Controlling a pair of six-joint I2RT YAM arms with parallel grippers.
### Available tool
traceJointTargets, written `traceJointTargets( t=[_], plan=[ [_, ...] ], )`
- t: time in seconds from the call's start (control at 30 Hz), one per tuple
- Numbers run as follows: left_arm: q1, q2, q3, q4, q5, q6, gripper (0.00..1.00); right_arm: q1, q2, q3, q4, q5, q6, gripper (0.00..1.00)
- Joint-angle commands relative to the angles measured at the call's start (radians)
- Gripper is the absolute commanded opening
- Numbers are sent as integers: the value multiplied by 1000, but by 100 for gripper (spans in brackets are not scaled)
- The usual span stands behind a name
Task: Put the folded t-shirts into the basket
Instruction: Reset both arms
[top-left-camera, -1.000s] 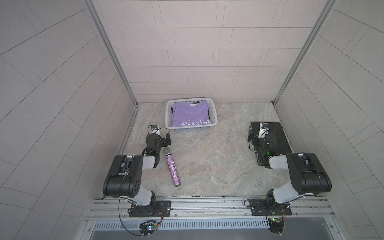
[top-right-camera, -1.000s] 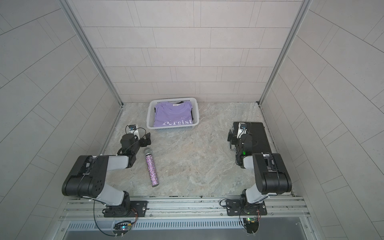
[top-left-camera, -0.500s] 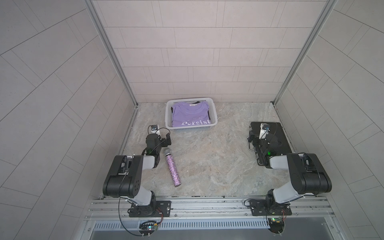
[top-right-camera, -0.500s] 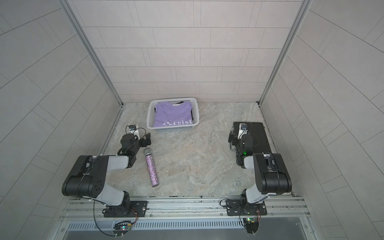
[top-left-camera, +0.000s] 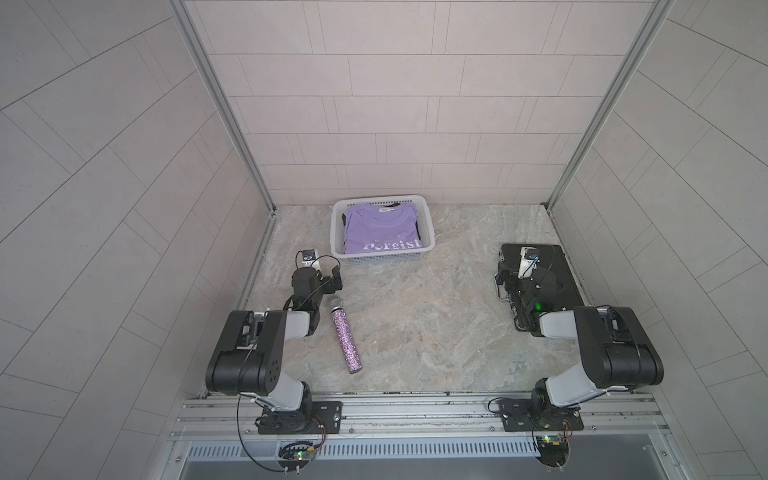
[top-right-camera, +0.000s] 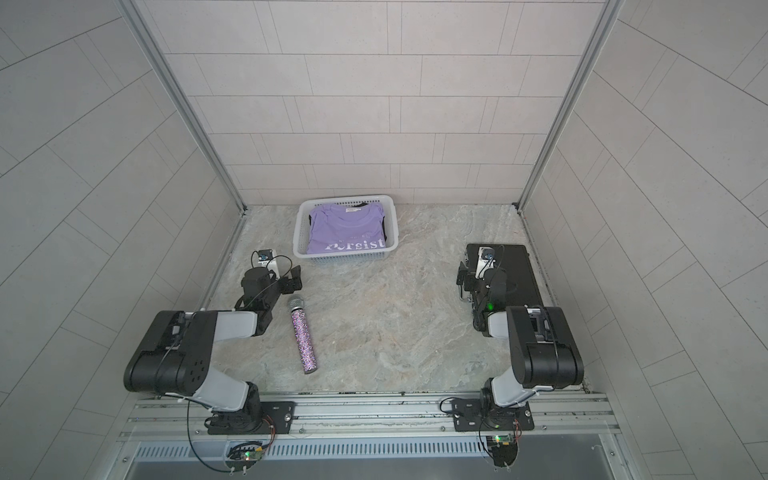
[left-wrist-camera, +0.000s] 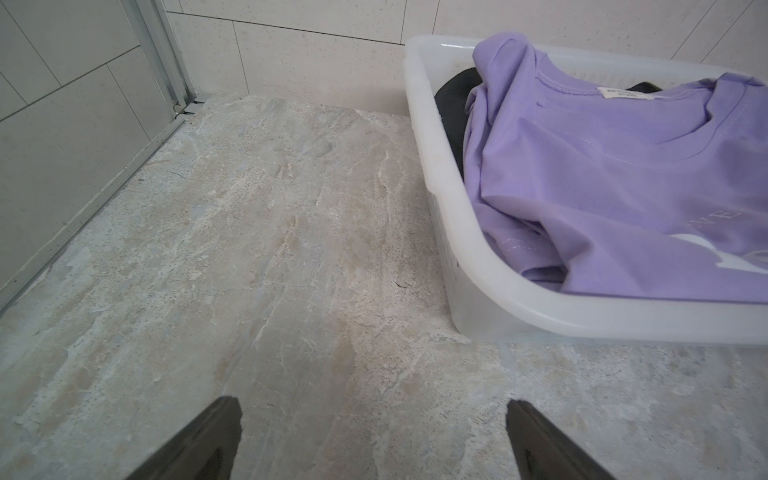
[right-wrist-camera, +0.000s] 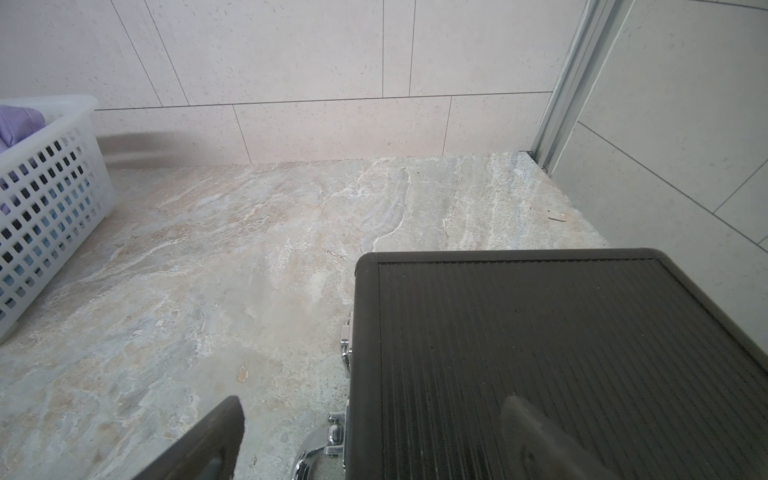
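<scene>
The white basket (top-left-camera: 382, 258) (top-right-camera: 345, 259) stands at the back of the table, left of centre. A folded lavender t-shirt (top-left-camera: 382, 230) (top-right-camera: 347, 230) with white "Persist" lettering lies on top inside it. The left wrist view shows the basket's rim (left-wrist-camera: 478, 232), the lavender t-shirt (left-wrist-camera: 623, 187) and a black t-shirt (left-wrist-camera: 451, 104) beneath it. Blue fabric shows through the holes in the basket's wall (right-wrist-camera: 45, 199). My left gripper (top-left-camera: 318, 270) (left-wrist-camera: 374, 405) is open and empty over bare table, near the basket's front left corner. My right gripper (top-left-camera: 525, 274) (right-wrist-camera: 374, 401) is open and empty, straddling the left edge of a black case.
A flat black hard case (top-left-camera: 565, 282) (right-wrist-camera: 561, 332) with chrome latches lies at the right, under my right arm. A glittery purple microphone (top-left-camera: 345, 336) (top-right-camera: 302, 334) lies beside my left arm. Tiled walls close in the table on the back, left and right.
</scene>
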Motion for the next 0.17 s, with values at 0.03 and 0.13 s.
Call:
traceJointTargets(
  t=[0.03, 0.13],
  plan=[
    [-5, -2, 11, -7, -2, -6, 100, -1, -1, -4, 12, -39, -1, 100],
    [-4, -2, 11, -7, -2, -6, 100, -3, -3, 1, -4, -40, -2, 100]
  ],
)
